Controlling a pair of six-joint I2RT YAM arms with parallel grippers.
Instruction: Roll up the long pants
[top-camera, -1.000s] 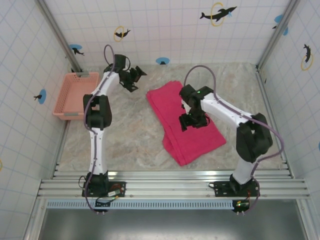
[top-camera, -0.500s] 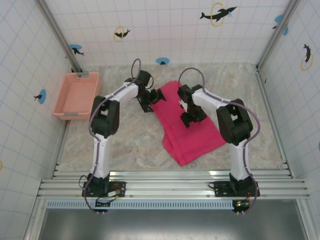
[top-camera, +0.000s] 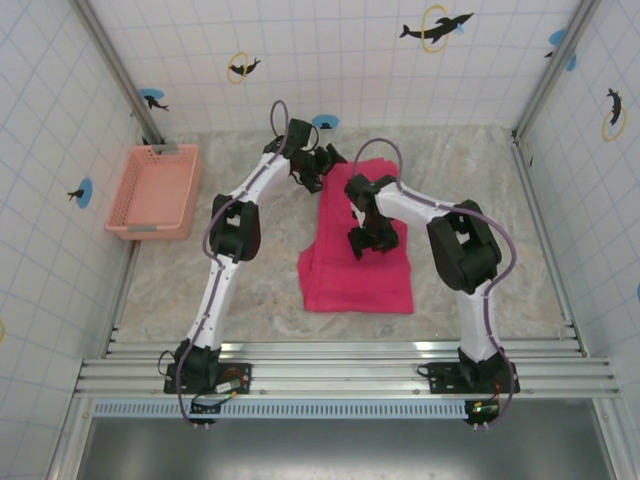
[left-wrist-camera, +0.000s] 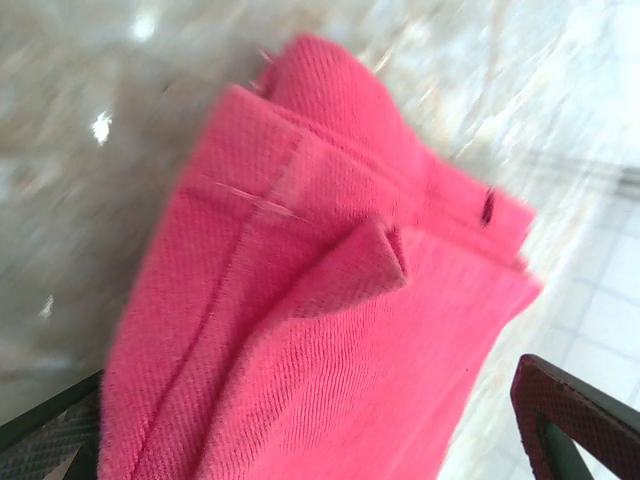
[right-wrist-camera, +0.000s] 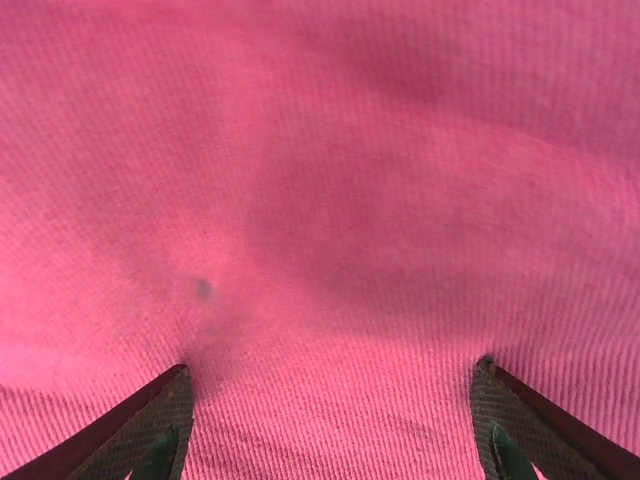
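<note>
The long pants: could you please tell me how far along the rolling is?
Done: the long pants lie folded into a flat strip on the table. In hand: the left gripper is open at the strip's far end, and the right gripper is open low over its middle. Left: no roll shows yet, so the whole rolling remains.

1. No letters, numbers or brand names can be read in any view.
2. The tiled back wall carries picture stickers without lettering: a black dolphin through an orange ring, a smaller dolphin and ring to its left, and a dolphin on a blue disc.
3. The side walls bear similar stickers, more than one on each wall.
4. A small board at the left arm's base has marks too small to read.
</note>
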